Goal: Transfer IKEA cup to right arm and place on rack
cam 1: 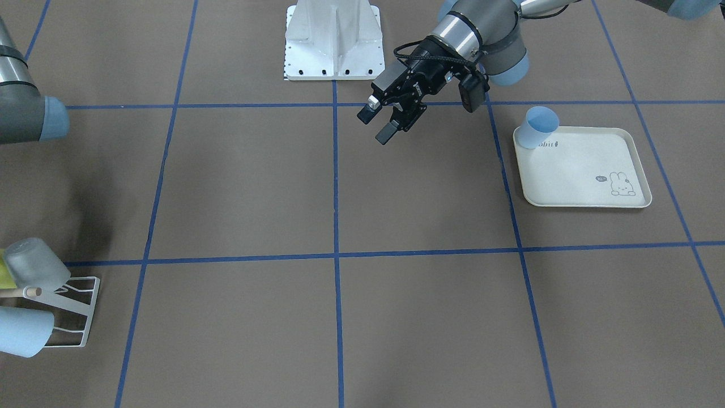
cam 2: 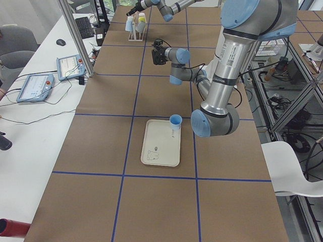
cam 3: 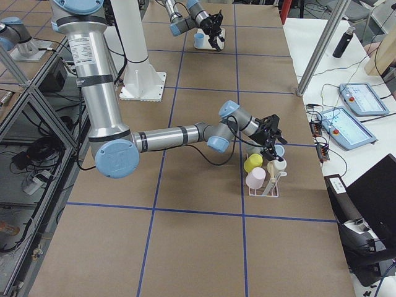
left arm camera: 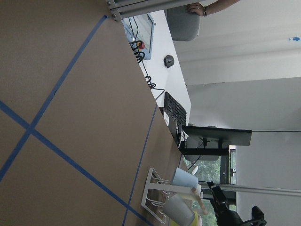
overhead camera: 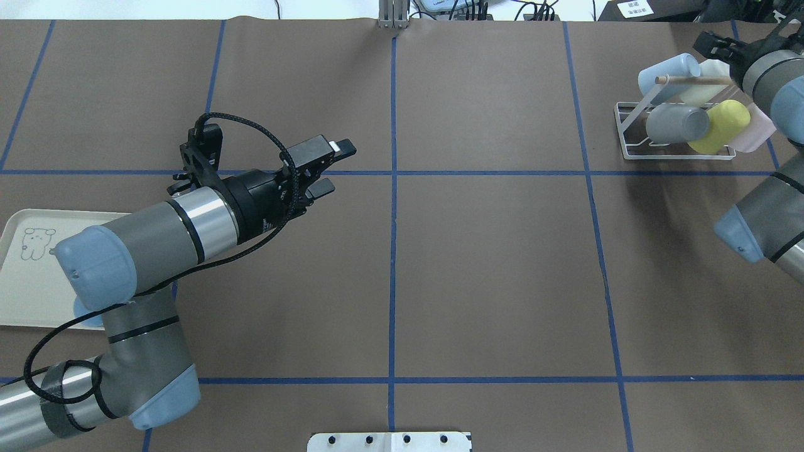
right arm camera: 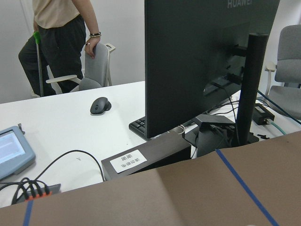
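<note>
A pale blue cup (cam 1: pixel 538 127) stands upright at the corner of the cream rabbit-print tray (cam 1: pixel 583 170); it also shows in the exterior left view (cam 2: pixel 175 121). My left gripper (cam 1: pixel 380 124) is open and empty, hovering over the table near the centre (overhead camera: pixel 331 168), well away from the cup. The white wire rack (overhead camera: pixel 628 125) with its wooden rod (overhead camera: pixel 691 80) holds several cups: pale blue (overhead camera: pixel 669 69), grey (overhead camera: pixel 675 122), yellow (overhead camera: pixel 722 125), cream and pink. My right gripper (overhead camera: pixel 713 47) hovers just above the rack's cups, its fingers apart and holding nothing.
The white robot base plate (cam 1: pixel 334 39) sits at the table's robot side. A side desk beyond the rack carries a monitor (right arm camera: pixel 207 61), keyboard, mouse and teach pendants (cam 3: pixel 356 99). A person stands by a chair (right arm camera: pixel 66 42). Blue tape lines grid the brown table.
</note>
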Robot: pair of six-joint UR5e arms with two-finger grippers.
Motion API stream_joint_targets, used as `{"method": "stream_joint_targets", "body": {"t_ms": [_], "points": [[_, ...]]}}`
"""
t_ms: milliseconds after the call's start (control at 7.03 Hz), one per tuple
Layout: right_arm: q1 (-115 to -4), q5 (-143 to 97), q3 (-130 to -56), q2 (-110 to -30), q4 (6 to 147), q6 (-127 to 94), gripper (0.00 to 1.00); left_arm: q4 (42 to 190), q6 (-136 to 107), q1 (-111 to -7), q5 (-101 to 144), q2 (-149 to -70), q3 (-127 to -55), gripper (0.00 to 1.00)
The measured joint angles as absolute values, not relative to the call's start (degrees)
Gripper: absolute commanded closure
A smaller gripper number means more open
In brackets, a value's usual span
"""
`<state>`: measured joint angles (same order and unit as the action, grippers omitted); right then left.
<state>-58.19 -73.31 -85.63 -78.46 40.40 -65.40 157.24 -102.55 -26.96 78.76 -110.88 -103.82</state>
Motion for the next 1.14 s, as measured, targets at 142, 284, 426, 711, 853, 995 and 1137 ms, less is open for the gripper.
{"method": "stream_joint_targets", "body": {"t_ms": [142, 284, 426, 711, 853, 995, 1137], "points": [[-57.12, -73.38, -87.92, -78.56, 40.76, -65.37, 0.0, 157.46, -96.3, -28.12, 79.1, -107.39, -104.69, 0.0], [-55.83, -73.44, -90.09, -78.86, 40.95, -65.36, 0.0, 157.92, -90.63, -31.12, 81.02, -102.38, -105.44, 0.0], [-54.26, -73.45, -92.4, -79.54, 41.01, -65.37, 0.0, 158.37, -85.47, -36.09, 85.86, -96.49, -106.29, 0.0], [-50.24, -73.08, -97.02, -82.03, 40.99, -65.47, 0.0, 158.64, -73.71, -49.13, 102.17, -84.55, -107.22, 0.0], [-48.48, -72.92, -98.19, -82.61, 40.93, -65.57, 0.0, 158.43, -70.12, -52.15, 107.22, -80.51, -107.32, 0.0], [-46.82, -72.87, -99.05, -83.01, 40.82, -65.67, 0.0, 157.71, -68.67, -53.1, 111.05, -77.52, -107.35, 0.0], [-45.59, -73.0, -100.3, -83.98, 40.67, -65.72, 0.0, 155.44, -68.17, -53.03, 115.15, -75.94, -107.42, 0.0]]}}
